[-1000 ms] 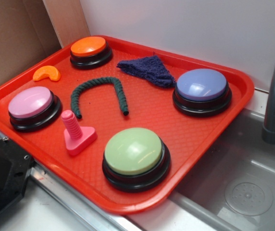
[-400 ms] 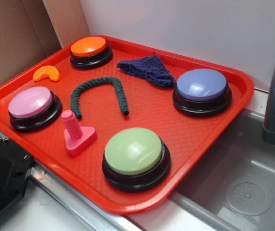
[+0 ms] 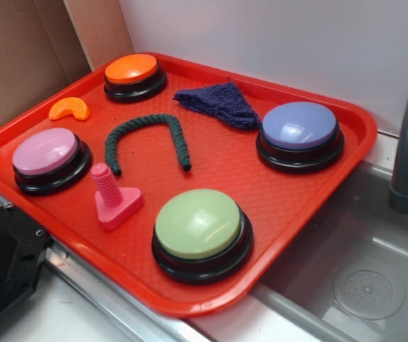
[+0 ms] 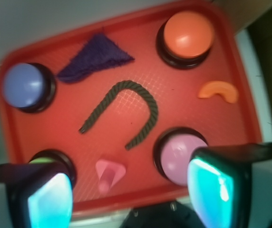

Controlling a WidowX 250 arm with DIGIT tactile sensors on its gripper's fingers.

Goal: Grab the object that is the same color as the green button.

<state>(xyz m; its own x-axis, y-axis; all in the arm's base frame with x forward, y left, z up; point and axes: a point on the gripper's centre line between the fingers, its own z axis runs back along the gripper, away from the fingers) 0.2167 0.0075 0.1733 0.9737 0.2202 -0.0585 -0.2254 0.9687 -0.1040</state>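
Rope (image 3: 147, 139) lies mid-tray in a limp arch; our claw (image 4: 129, 190), spread wide above the near edge, could slip off or snag the pink peg (image 3: 111, 196).

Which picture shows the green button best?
The exterior view: the green button sits whole and sharp at the tray's front. In the wrist view only a sliver of it peeks out behind the open pincer's glowing finger.

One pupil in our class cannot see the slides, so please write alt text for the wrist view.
Seen from above, a dark green rope lies bent in a U mid-tray, among orange, blue, pink and green buttons, with a blue cloth nearby. The open claw hangs above, holding nothing.
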